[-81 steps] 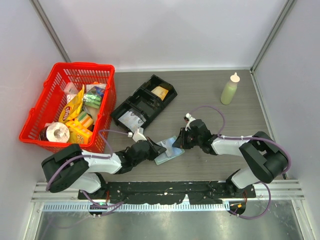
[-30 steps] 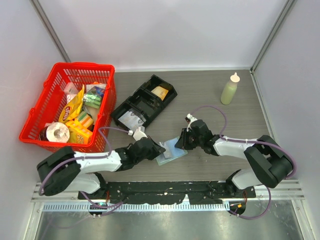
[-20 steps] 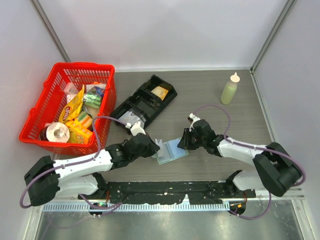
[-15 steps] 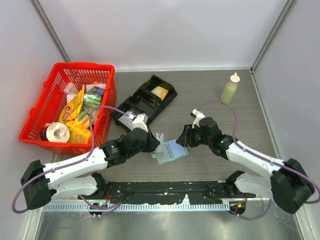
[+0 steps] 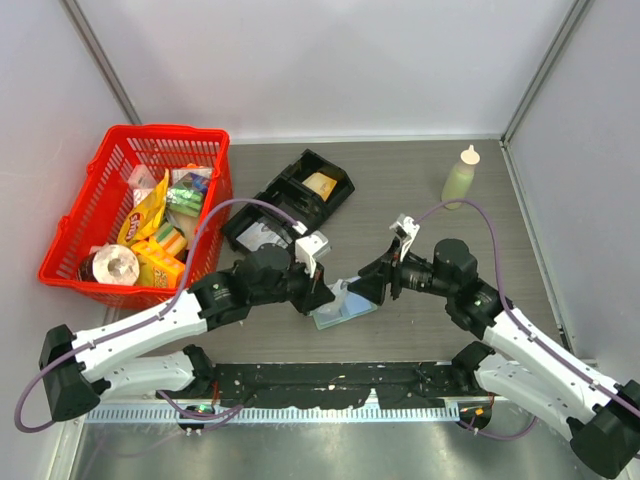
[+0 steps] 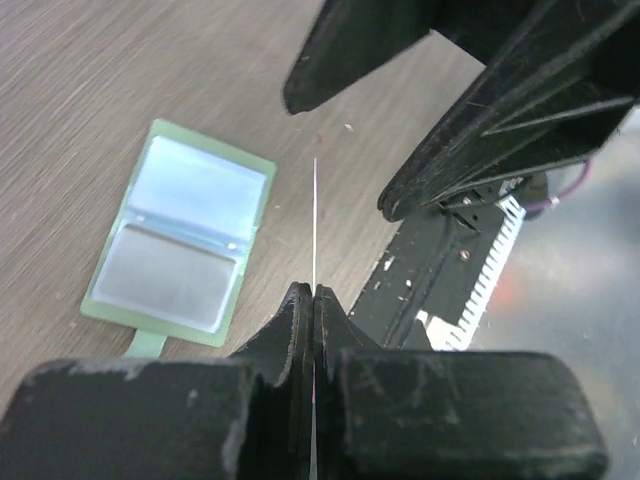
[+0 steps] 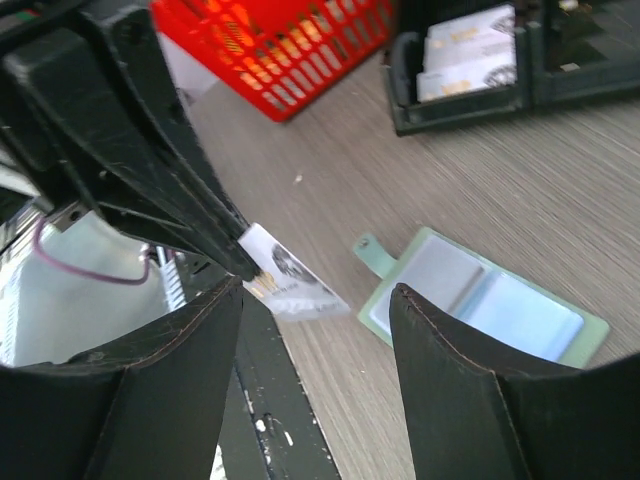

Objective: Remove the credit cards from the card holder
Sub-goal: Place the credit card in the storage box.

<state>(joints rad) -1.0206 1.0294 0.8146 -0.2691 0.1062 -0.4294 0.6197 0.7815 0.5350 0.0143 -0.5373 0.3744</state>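
Holds one freed credit card pinched in left gripper — right gripper spread open beside card holder. Next: set it down.

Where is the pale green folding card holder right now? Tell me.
The pale green folding card holder lies open on the wood-grain table, near-centre in the top view, between the left gripper and the right gripper.

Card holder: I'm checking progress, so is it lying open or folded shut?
Open. The card holder lies spread flat on the table, both inner panels facing up side by side.
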